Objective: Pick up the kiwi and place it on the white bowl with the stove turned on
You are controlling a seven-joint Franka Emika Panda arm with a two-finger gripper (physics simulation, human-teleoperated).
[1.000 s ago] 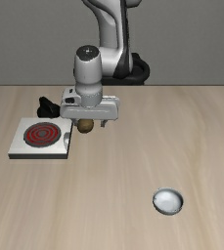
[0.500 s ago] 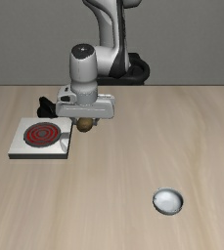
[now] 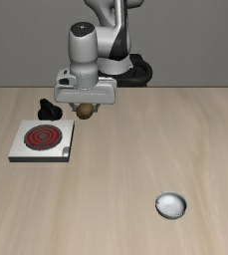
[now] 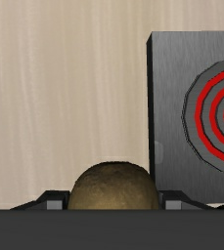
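The stove (image 3: 26,151), a flat white-framed plate with glowing red burner rings (image 3: 43,136), lies on the wooden table (image 3: 125,159) toward the exterior view's left. A black knob (image 3: 49,106) sits at its far edge, just beside the gripper (image 3: 84,104). The white bowl (image 3: 171,205) stands well apart, lower and toward the exterior view's right, and bare tabletop lies between it and the stove. The kiwi (image 3: 85,112) hangs under the gripper, clear of the table, above the wood just off the stove's far corner on the side nearer the bowl. The claw is closed on it, a finger on either side. The exterior view takes in the arm (image 3: 104,40), the knob and the bowl. The wrist view looks straight down past the fuzzy brown kiwi (image 4: 111,184), held between the dark fingers (image 4: 47,199) of the gripper (image 4: 111,201), and shows the stove (image 4: 170,107) as a dark slab beside the fruit, its red rings (image 4: 216,110) sharp and concentric on pale wood (image 4: 65,88). Against the pictures of a second and half a second ago, the gripper has risen and the kiwi has come up with it, now level with the knob in the exterior view rather than at the stove's corner. The stove, the knob and the bowl lie where they lay.
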